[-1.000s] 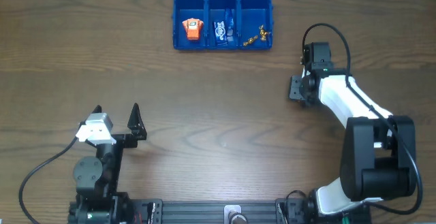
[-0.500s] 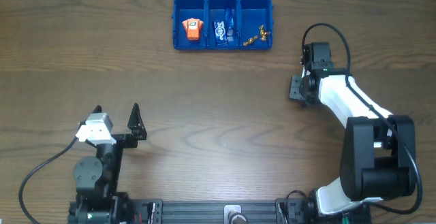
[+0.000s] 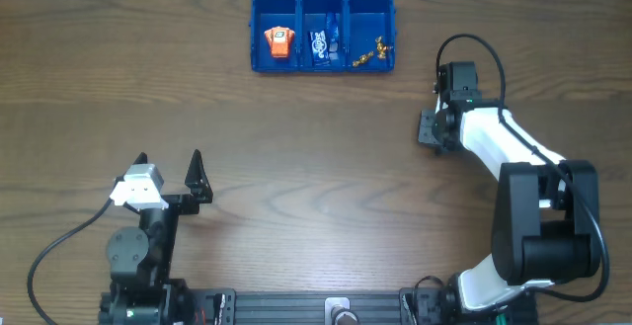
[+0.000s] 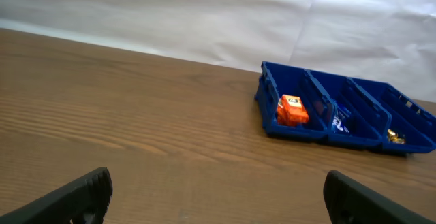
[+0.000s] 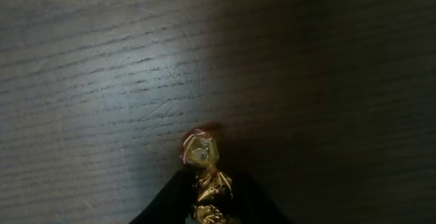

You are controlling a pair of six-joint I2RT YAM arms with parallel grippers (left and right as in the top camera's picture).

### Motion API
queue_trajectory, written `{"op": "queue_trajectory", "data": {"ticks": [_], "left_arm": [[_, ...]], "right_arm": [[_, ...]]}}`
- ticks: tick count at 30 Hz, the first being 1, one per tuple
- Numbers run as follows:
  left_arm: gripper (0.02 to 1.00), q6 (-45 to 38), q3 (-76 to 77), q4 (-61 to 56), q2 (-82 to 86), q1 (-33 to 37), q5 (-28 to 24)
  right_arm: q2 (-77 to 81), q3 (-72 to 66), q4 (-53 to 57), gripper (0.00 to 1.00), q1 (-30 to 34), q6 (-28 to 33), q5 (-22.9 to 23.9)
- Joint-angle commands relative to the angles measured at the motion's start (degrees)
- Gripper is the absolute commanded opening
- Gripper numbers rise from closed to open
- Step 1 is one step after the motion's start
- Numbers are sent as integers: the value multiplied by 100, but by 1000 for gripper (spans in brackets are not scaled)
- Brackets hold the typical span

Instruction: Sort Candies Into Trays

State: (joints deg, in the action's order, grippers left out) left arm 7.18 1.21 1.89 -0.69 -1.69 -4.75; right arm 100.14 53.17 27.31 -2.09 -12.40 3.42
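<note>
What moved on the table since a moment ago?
Hardly anything. The right arm shifted very slightly toward the left of the top view, and the right gripper stayed shut on a gold candy. The left gripper, the blue tray and the candies inside it stayed put.

A blue tray [image 3: 255,29] with three compartments side by side lies flat at the far side from the arms. In the top view, its left compartment holds orange candies [image 3: 278,40] and the middle one holds a blue candy [image 3: 323,44]. The right compartment holds small gold candies [image 3: 370,54], lying near its front corner. One more gold-wrapped candy [image 5: 199,149] is pinched at its twisted end between the fingers of the right gripper [image 5: 206,200], well apart from the tray.
</note>
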Motion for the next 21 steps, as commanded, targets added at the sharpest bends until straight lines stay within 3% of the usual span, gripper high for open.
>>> {"op": "queue_trajectory", "data": {"ticks": [1, 5, 10, 14, 21], "left_arm": [[998, -79, -92, 219, 37, 22, -105], [998, -79, -92, 219, 37, 22, -105], [998, -79, -92, 219, 37, 22, -105], [996, -79, -92, 219, 37, 22, -105], [996, -79, -92, 219, 37, 22, -105]], "right_arm": [[111, -39, 22, 154, 20, 28, 28], [-144, -24, 131, 137, -105, 24, 26], [-1204, 321, 503, 137, -787, 31, 103], [-1563, 1801, 1172, 137, -1482, 31, 557], [-131, 4461, 1403, 145, -1572, 57, 894]]}}
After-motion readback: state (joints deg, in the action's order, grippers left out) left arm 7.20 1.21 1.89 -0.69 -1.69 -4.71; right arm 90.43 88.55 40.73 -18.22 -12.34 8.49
